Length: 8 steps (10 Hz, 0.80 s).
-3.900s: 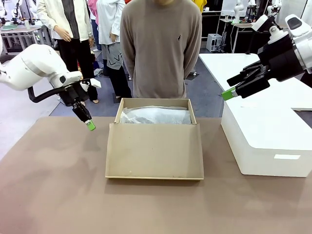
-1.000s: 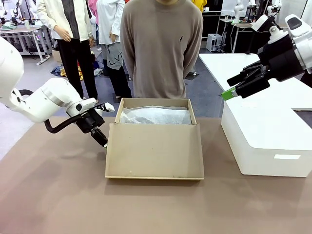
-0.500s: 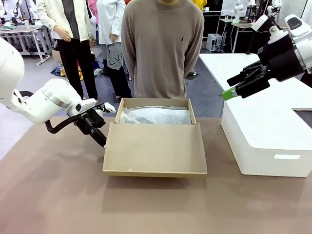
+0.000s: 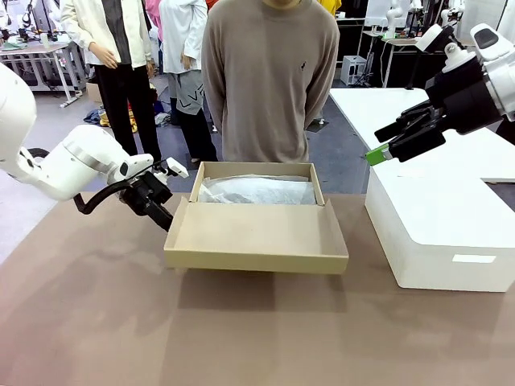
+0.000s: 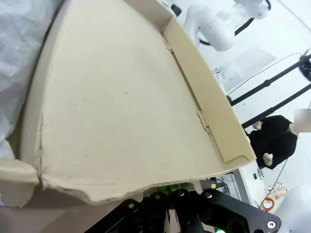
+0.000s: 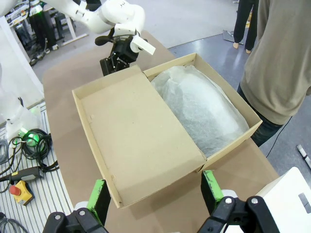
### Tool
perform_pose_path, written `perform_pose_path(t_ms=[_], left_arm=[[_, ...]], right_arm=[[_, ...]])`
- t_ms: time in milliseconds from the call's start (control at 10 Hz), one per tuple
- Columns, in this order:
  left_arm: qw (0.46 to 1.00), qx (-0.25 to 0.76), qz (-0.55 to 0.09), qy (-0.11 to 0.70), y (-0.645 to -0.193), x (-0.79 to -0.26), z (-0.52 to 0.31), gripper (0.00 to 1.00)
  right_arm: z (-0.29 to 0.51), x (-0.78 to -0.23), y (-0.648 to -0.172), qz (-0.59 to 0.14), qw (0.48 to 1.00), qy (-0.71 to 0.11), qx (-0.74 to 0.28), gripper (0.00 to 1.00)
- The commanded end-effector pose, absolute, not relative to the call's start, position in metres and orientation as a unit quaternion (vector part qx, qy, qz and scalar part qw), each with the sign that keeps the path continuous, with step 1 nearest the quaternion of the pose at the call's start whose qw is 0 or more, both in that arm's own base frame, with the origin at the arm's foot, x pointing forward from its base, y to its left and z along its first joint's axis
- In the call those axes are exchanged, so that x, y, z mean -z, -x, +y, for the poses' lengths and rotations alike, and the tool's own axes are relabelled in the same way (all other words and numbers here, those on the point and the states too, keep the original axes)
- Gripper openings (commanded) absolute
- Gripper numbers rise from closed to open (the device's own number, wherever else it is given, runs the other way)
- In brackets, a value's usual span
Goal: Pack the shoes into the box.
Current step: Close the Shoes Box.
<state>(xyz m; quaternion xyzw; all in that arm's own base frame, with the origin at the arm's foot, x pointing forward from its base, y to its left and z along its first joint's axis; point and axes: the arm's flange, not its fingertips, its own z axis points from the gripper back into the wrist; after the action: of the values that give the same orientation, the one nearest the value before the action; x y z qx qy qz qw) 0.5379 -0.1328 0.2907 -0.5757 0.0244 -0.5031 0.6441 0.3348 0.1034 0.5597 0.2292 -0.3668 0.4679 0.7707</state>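
- Left gripper (image 4: 166, 223) pressed together, tucked under the box (image 4: 257, 211) lid's left edge (lid tilted up).
- Right gripper (image 4: 378, 153) spread apart above the white block (image 4: 451, 225), holding nothing.

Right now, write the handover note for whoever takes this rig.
Left hand: shut, tucked under the lid's left edge, tipping it up off the table.
Right hand: open, holding nothing, raised above the white block.
Box: mid-table before the person, lined with tissue, shoes inside under it.
Done: shoes packed.
Left: lid closed.
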Motion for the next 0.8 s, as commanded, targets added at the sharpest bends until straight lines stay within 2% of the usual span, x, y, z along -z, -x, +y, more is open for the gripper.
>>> perform_pose_path(t_ms=[0,300,700], left_arm=[[0.62,0.484,0.007,0.617,-0.543,-0.298,-0.13,0.0],[0.613,0.461,-0.004,0.642,-0.547,-0.31,-0.127,0.0],[0.634,0.425,-0.034,0.645,-0.549,-0.334,-0.119,0.0]], right_arm=[[0.103,-0.558,-0.338,-0.375,0.759,-0.241,-0.475,1.0],[0.103,-0.558,-0.338,-0.375,0.759,-0.241,-0.475,1.0],[0.103,-0.558,-0.338,-0.375,0.759,-0.241,-0.475,1.0]])
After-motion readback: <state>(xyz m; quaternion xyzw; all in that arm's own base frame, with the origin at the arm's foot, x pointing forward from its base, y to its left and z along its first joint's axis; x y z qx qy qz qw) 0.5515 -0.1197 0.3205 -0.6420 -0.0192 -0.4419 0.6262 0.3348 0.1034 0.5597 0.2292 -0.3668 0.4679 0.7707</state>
